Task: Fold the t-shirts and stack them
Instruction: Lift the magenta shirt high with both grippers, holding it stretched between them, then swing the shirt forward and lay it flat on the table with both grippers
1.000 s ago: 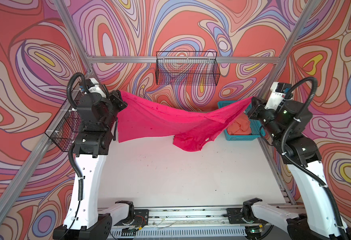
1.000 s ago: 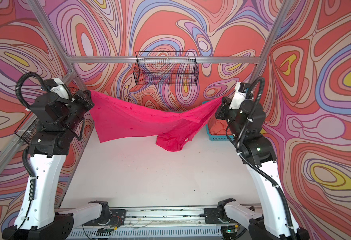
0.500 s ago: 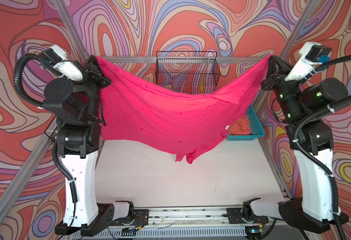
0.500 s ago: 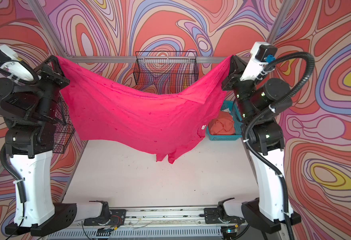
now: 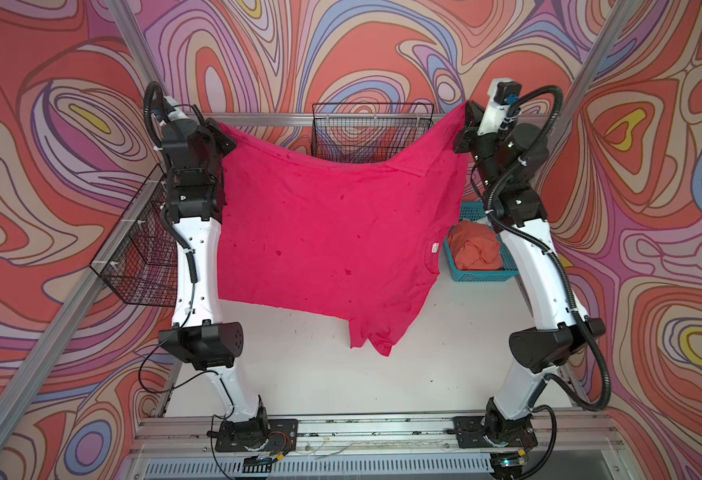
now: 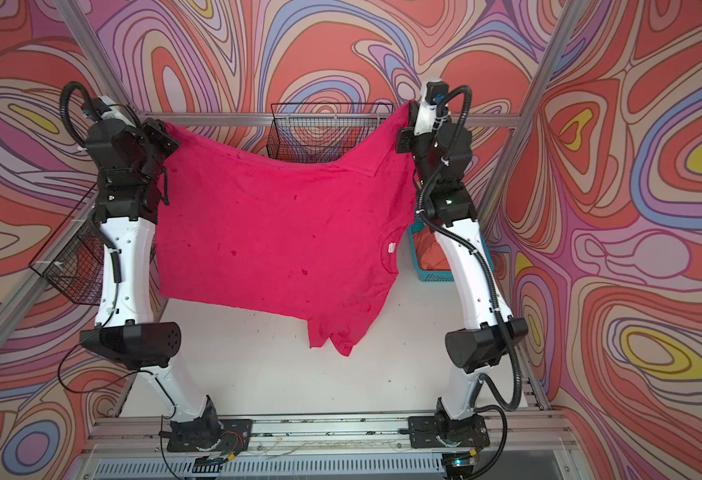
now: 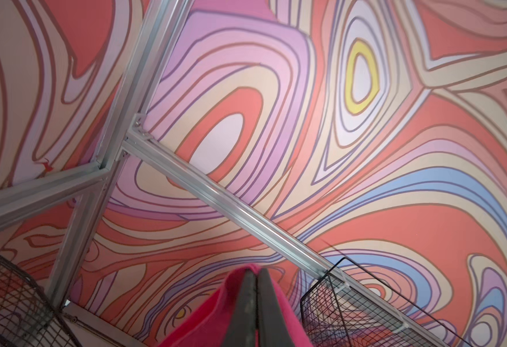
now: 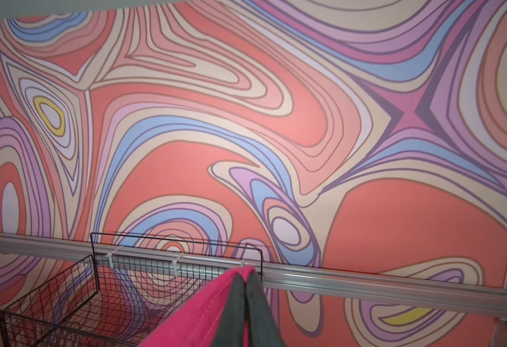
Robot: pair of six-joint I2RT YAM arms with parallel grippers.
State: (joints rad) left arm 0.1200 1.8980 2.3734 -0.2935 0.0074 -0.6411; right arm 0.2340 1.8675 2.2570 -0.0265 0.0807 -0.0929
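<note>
Raised: two grippers (image 7: pixel 256 281) (image 8: pixel 245 282) pinch one magenta tee (image 5: pixel 328 232); one coral tee (image 5: pixel 476 249).

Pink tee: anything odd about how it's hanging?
Yes. The pink tee hangs sideways: left gripper and right gripper are shut on its top corners, the collar with its white tag faces the right arm, and a sleeve dangles lowest. Dark spots dot the cloth.
</note>
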